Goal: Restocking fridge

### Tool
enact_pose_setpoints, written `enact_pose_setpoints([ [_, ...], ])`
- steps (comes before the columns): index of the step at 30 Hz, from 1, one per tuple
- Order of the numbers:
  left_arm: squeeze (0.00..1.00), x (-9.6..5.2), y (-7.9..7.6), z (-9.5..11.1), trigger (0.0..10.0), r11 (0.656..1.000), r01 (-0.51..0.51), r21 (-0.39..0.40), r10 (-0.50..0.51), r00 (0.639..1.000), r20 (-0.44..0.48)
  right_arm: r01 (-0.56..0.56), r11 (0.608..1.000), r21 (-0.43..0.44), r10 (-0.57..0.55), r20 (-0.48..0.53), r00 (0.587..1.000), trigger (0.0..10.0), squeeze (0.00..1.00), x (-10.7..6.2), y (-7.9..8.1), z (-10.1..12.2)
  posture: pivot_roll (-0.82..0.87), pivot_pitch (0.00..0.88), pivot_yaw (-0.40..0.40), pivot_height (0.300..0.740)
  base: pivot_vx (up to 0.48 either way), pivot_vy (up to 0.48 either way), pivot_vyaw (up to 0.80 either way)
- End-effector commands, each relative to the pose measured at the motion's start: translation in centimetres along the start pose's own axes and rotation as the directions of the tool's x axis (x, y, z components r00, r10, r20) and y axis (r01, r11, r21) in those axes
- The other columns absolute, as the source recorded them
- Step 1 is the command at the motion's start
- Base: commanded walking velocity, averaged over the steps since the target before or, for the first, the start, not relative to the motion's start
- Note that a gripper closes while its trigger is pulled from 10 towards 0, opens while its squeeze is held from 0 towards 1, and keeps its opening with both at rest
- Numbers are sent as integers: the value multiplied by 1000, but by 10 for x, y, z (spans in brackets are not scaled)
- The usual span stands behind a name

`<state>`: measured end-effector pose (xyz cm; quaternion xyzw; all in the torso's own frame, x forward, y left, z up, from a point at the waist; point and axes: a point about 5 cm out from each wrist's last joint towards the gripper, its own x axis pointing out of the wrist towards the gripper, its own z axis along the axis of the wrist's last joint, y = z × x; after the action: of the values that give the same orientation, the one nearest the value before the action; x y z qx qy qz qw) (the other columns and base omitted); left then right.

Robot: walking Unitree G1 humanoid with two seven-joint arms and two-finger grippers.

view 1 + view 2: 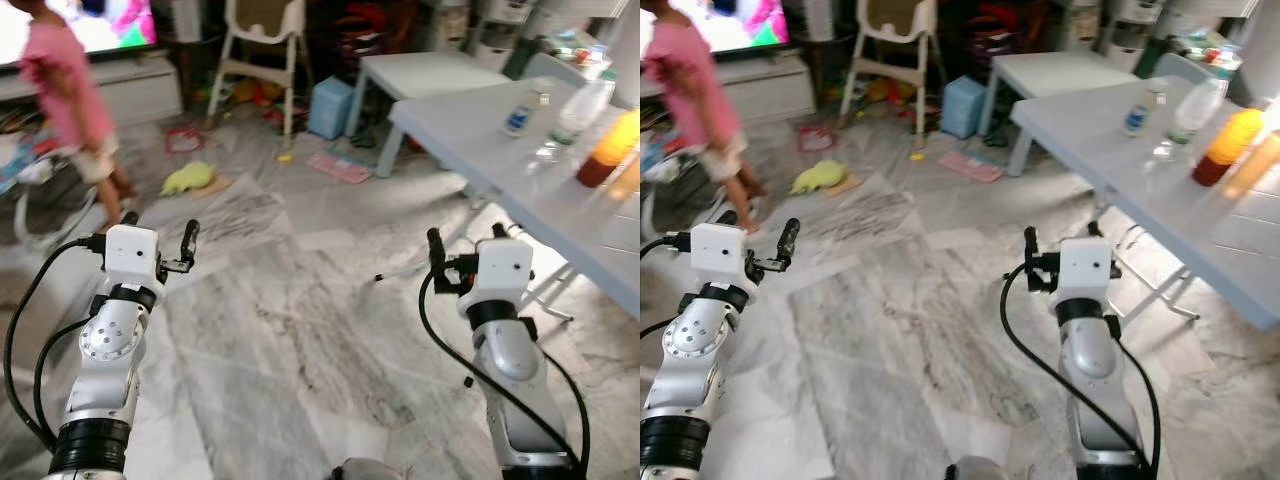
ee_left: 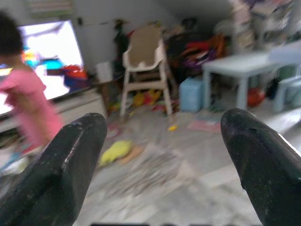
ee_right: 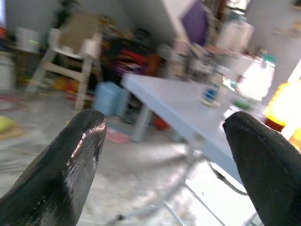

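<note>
From the head camera's left eye, a Unitree G1 stands on a marble floor (image 1: 300, 330) with both arms raised and empty: the left gripper (image 1: 160, 238) and the right gripper (image 1: 467, 245) each hold their black fingers apart, gripping nothing. The goods to be restocked wait on a pale counter (image 1: 520, 180) ahead and to the robot's right, well apart from both grippers and nearer the right one: a clear plastic bottle (image 1: 578, 112), a small blue-labelled bottle (image 1: 518, 116) and an orange drink bottle (image 1: 608, 150). A person in pink (image 1: 70, 100) passes at far left, near a high chair (image 1: 262, 50).

The right eye gives the same scene, with the bottles standing upright on the counter.

The left wrist camera looks between two spread fingers (image 2: 70, 165) toward the television and the scattered toys, with no bottle ahead of it.

The right wrist camera looks between its own spread fingers (image 3: 70, 165) toward the counter's edge, the bottles blurred beyond it.

By the look of them the bottles are light, smooth plastic, liable to dent or slip if pinched hard; the mid-body, below the shoulder, seems the safest hold, with the orange one likely heaviest
</note>
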<state>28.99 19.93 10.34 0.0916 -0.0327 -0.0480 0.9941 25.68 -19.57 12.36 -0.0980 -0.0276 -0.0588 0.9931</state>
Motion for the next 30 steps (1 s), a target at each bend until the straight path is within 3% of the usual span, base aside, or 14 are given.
enact_pose_setpoints([
  [1, 0, -2, 9, -1, 10000, 1000, -12, 20, 12, 1000, -10, -7, 997, 70, 8, -6, 1000, 10000, 0, 1, 4, 1, -39, 3, -66, 740, 480, 0, 0],
  [4, 0, -2, 9, -2, 10000, 1000, -5, 18, 5, 1000, -13, -25, 997, 74, 26, -21, 999, 10000, 0, 0, 8, -1, -38, 5, -67, 740, 480, 0, 0],
  [16, 0, 1, 0, -1, 10000, 999, 28, 15, -28, 1000, -13, -62, 991, 122, 62, 4, 998, 10000, 0, 13, 28, 7, -35, 14, -71, 740, 480, 0, -800],
  [30, 0, 4, -5, -1, 10000, 999, 48, 17, -47, 999, -11, -52, 992, 115, 51, 16, 999, 10000, 0, 17, 29, 7, -34, 5, -74, 740, 480, 0, -800],
])
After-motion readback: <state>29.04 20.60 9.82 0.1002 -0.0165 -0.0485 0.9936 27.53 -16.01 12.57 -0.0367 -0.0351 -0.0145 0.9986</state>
